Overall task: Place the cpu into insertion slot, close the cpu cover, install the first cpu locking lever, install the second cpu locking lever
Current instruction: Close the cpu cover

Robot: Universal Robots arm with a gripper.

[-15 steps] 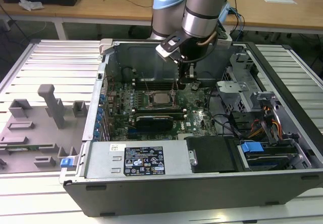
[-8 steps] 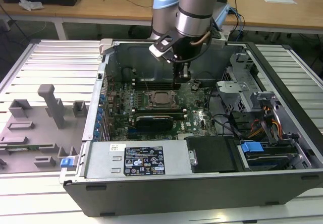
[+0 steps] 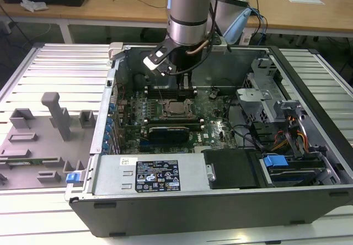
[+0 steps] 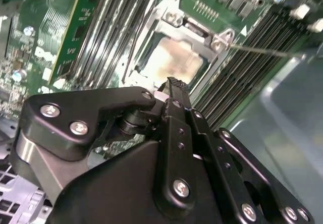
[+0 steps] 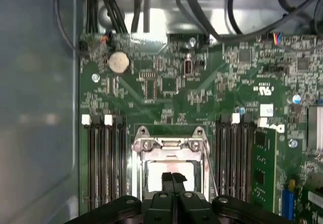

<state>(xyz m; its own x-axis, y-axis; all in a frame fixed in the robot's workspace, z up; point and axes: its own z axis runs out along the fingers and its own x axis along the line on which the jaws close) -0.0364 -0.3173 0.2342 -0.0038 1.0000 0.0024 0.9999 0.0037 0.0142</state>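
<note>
The cpu (image 5: 174,166) lies flat in its socket on the green motherboard, its pale silver top showing in both wrist views (image 4: 174,57). The cpu cover (image 5: 169,144), a silver metal frame, lies around it with the chip showing through its open centre (image 4: 202,32). A thin wire locking lever (image 4: 262,49) sticks out from the socket's side and also runs beside the socket (image 5: 210,169). My gripper (image 5: 172,179) hovers just over the socket's edge, fingers pressed together with nothing seen between them. In the exterior view the gripper (image 3: 186,86) hangs behind the socket (image 3: 176,109).
The open computer case (image 3: 165,212) surrounds the board with tall metal walls. Memory slots (image 5: 106,163) flank the socket on both sides, and one stick (image 5: 263,163) stands nearby. Cables (image 3: 248,137) and drive bays (image 3: 276,162) fill the exterior view's right. A grey fixture tray (image 3: 49,129) sits outside.
</note>
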